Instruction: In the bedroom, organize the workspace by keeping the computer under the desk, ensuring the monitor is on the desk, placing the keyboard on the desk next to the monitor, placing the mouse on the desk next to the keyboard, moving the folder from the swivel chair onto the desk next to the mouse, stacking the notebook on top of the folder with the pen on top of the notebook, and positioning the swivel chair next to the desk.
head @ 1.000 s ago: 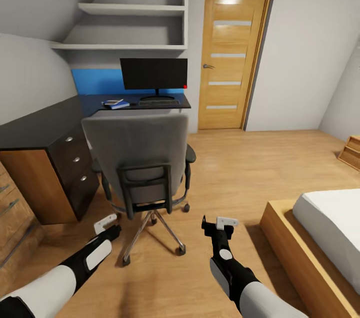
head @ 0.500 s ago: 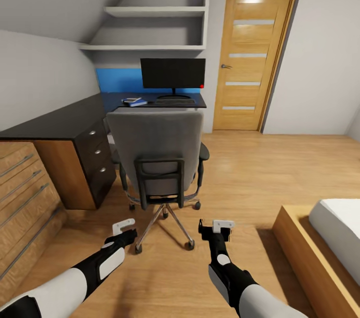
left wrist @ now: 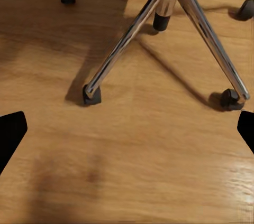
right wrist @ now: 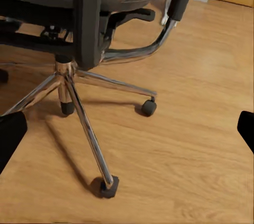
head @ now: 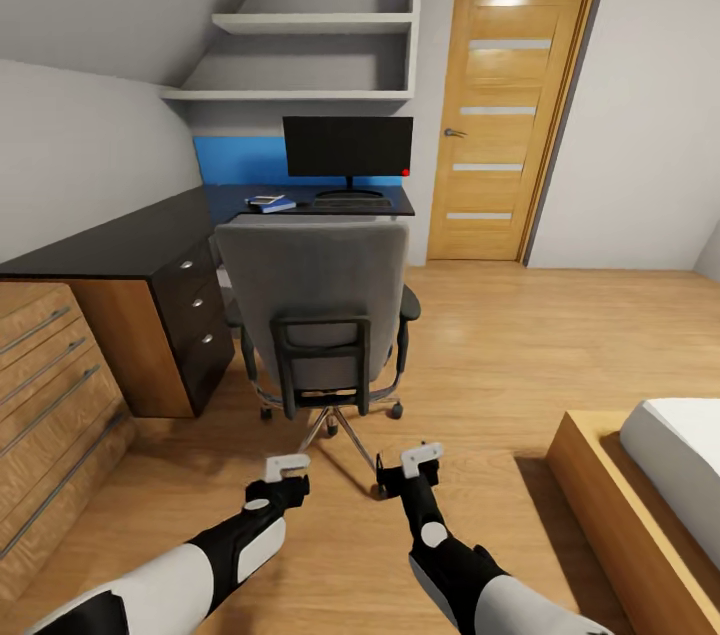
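Note:
The swivel chair [head: 312,290] stands with its grey back toward me, in front of the desk [head: 120,243]; its seat is hidden behind the back. On the desk stands the monitor [head: 347,146] with the keyboard [head: 350,202] below it. A small blue flat item [head: 271,205] with something white on it lies left of the keyboard; I cannot tell what it is. Folder, mouse, pen and computer are hidden. My left gripper [head: 285,477] and right gripper [head: 408,467] hang low in front of the chrome chair base [left wrist: 159,28] [right wrist: 79,102], both open and empty.
A light wooden dresser [head: 50,385] stands at the left beside the desk's dark drawers [head: 195,310]. A bed with a wooden frame [head: 640,505] fills the right corner. A wooden door [head: 505,115] is right of the desk, wall shelves [head: 300,55] above it.
The head view swung so the desk and chair shifted right in the picture. Since half a second ago both arms drew inward toward the chair base, the left one most.

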